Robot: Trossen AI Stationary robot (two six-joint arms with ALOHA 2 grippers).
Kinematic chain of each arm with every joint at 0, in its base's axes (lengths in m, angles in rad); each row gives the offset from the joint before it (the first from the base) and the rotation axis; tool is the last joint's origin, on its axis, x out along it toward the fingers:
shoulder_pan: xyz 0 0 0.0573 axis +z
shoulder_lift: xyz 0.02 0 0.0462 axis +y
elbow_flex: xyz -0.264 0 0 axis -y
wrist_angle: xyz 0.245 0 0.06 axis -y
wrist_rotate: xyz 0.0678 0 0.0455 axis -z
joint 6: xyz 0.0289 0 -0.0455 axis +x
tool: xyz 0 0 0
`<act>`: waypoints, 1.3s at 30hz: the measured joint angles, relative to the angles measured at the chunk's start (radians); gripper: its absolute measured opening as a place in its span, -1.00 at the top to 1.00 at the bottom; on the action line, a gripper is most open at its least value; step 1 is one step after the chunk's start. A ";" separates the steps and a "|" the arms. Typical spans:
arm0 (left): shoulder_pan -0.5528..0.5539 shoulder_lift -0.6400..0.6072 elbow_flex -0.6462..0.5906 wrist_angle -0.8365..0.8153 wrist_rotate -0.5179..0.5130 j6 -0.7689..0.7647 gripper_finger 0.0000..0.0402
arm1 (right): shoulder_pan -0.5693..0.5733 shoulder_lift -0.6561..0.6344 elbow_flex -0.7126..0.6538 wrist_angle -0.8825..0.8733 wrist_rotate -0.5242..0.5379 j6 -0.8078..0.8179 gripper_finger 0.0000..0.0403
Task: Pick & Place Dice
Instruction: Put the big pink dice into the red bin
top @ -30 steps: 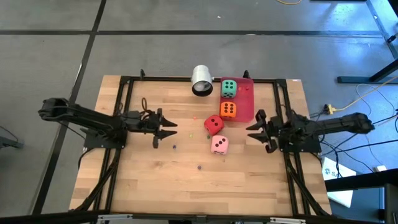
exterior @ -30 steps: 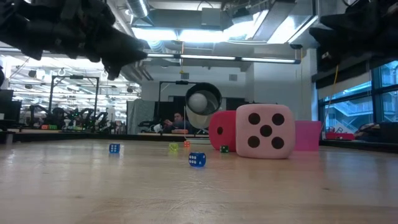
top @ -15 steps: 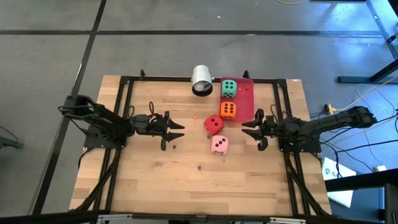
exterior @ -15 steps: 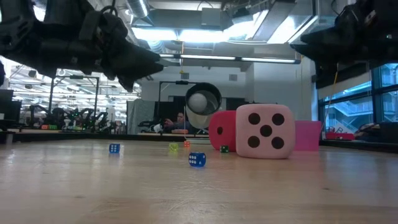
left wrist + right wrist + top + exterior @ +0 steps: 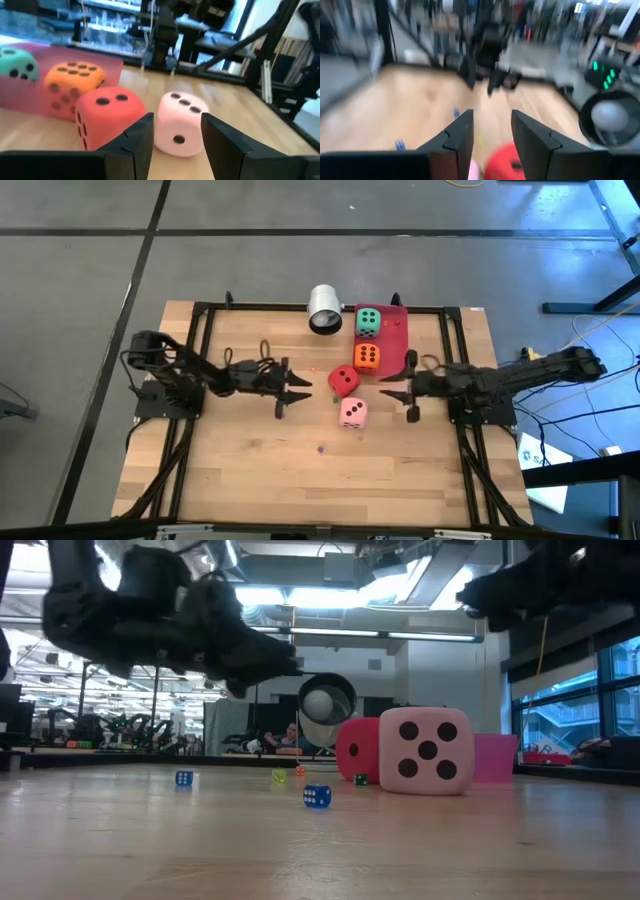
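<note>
Four dice lie near the table's middle and far side. The green die lies on the red tray, and the orange die sits at the tray's near-left corner. The red die and the pink die rest on the wood. My left gripper hovers open just left of the red die; its wrist view shows the red die and pink die close ahead. My right gripper hovers open just right of those two dice.
A white cup lies on its side at the far edge, left of the tray. Several tiny dice dot the wood, such as a blue one and another. A black frame borders the table. Bare wood lies toward the near edge.
Both arms have reached in toward the table's centre: my left gripper moved right toward the red die, and my right gripper moved left toward the red and pink dice. Both stayed open. The dice have not moved.
</note>
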 joint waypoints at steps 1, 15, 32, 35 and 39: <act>0.009 0.006 0.010 -0.024 0.001 0.000 0.22 | 0.000 0.027 0.044 -0.084 0.014 -0.006 0.35; 0.035 0.018 0.023 -0.082 0.050 -0.037 0.22 | 0.032 0.433 0.439 -0.648 0.039 -0.001 0.35; -0.049 0.018 0.023 -0.082 0.066 -0.052 0.22 | 0.045 0.909 1.038 -1.273 -0.034 0.081 -0.46; -0.064 0.018 0.023 -0.082 0.066 -0.044 0.22 | 0.074 0.967 1.120 -1.336 -0.019 0.115 -0.60; -0.085 0.018 0.022 -0.082 0.066 -0.037 0.22 | 0.132 1.011 1.176 -1.342 0.052 0.169 -0.68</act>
